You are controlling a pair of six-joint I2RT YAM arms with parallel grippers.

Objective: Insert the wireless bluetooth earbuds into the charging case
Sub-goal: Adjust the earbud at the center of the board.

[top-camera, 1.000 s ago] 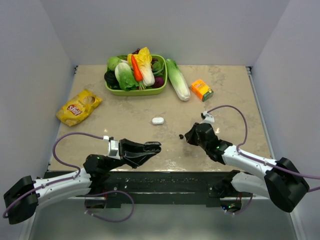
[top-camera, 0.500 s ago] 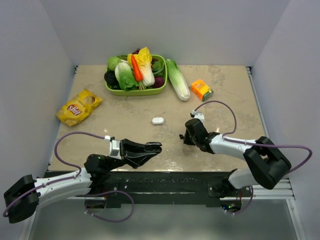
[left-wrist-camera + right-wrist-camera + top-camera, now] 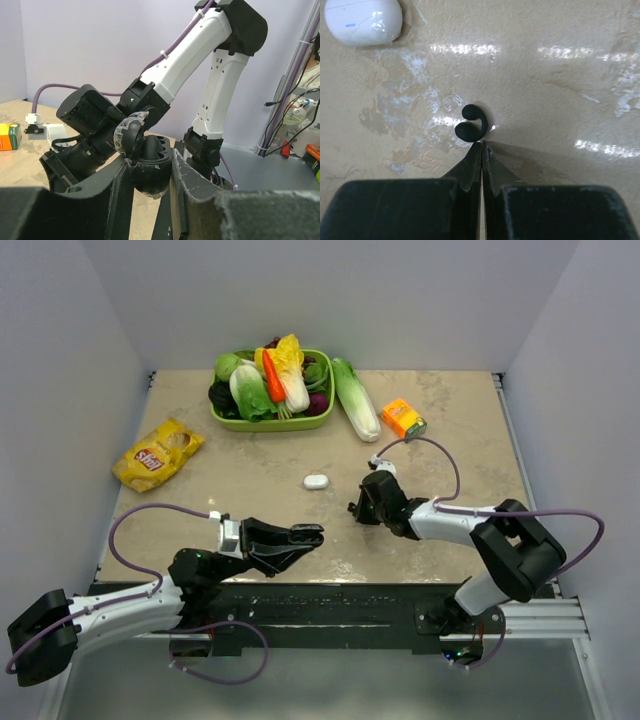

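While the right arm reaches out over the table (image 3: 200, 500), the right gripper (image 3: 481, 146) is fully closed, fingertips pressed together with nothing between them. Its tips sit right at the black earbud (image 3: 471, 126); touching or just short, can't tell. The bud is hook-shaped and lies flat on the table, not gripped. The white case (image 3: 363, 19) is closed and lies up-left of the bud in the wrist view, apart from it.

The left gripper (image 3: 310, 533) hangs near the front edge, jaws clamped on a black charging case (image 3: 152, 160) whose open side, with its wells, faces the wrist camera. A glossy rounded piece (image 3: 128, 136) sits at its upper-left edge; lid or bud, can't tell.

At the back of the table: a green basket (image 3: 270, 425) of vegetables, a cabbage (image 3: 356, 400) just beside it and an orange box (image 3: 404, 420). A yellow chip bag (image 3: 158, 453) lies at far left.
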